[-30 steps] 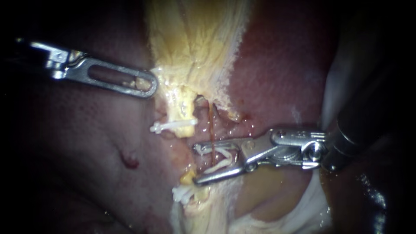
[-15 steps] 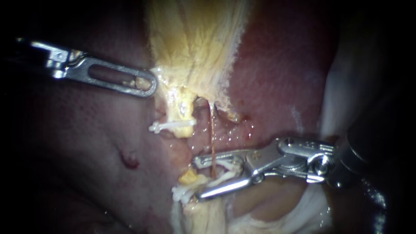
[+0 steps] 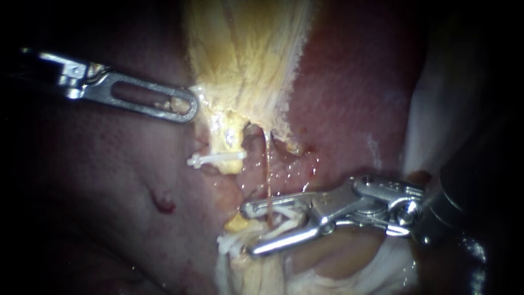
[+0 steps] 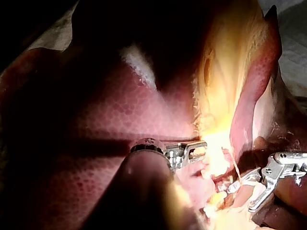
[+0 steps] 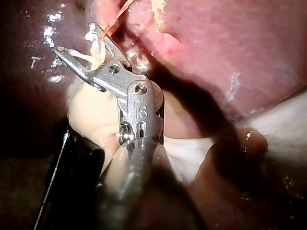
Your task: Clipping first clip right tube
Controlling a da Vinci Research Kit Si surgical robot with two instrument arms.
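The thin reddish right tube (image 3: 267,175) runs down from the yellow gallbladder (image 3: 245,60). My right instrument (image 3: 248,229) comes in from the right with its jaws standing apart on either side of this tube. They carry a white clip (image 3: 281,216) that touches both jaws. The right wrist view shows the same: right instrument (image 5: 76,38), clip (image 5: 93,55), tube (image 5: 117,17). My left instrument (image 3: 188,109) has its windowed jaws shut on the gallbladder's left edge, as the left wrist view also shows at the left instrument (image 4: 201,148). The thicker left tube (image 3: 229,142) bears a white clip (image 3: 215,158).
Dark red liver (image 3: 355,98) lies on both sides, with a small raw spot (image 3: 162,203) on its left part. Another white clip (image 3: 229,243) sits low on yellow tissue beside the right jaws. Whitish tissue (image 3: 387,267) lies under the right instrument's shaft (image 3: 442,207).
My right instrument has slid down along the thin tube and a little to the right, its jaws and clip still straddling it. The left instrument has not moved.
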